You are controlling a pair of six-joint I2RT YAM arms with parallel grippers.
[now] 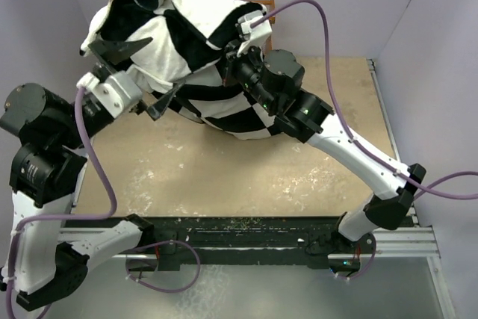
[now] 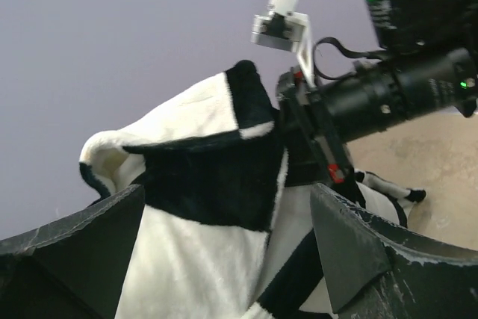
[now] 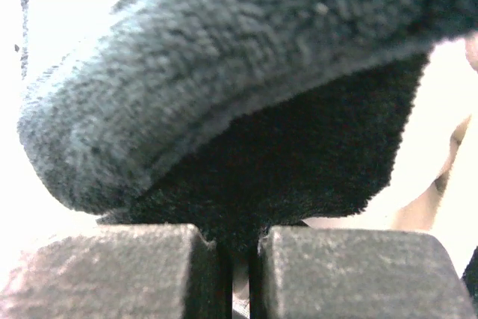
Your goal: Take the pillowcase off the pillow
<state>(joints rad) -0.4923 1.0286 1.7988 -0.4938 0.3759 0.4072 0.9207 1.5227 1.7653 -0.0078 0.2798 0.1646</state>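
The black-and-white checkered pillowcase (image 1: 202,57) is held up off the table, hanging from my right gripper. My right gripper (image 1: 230,61) reaches into its right side and is shut on a dark fold of the pillowcase (image 3: 284,162), pinched where the two fingertips (image 3: 112,274) meet. My left gripper (image 1: 160,65) is at the pillowcase's left side with its jaws wide open. The fleece (image 2: 202,252) lies between its fingers (image 2: 358,252) without being clamped. The pillow is hidden under the cover; I cannot pick it out.
A wooden rack (image 1: 263,5) stands behind the pillowcase at the back wall. The tan tabletop (image 1: 224,177) stretches in front, with purple walls on both sides. The right arm's wrist (image 2: 388,95) sits close above my left gripper's right finger.
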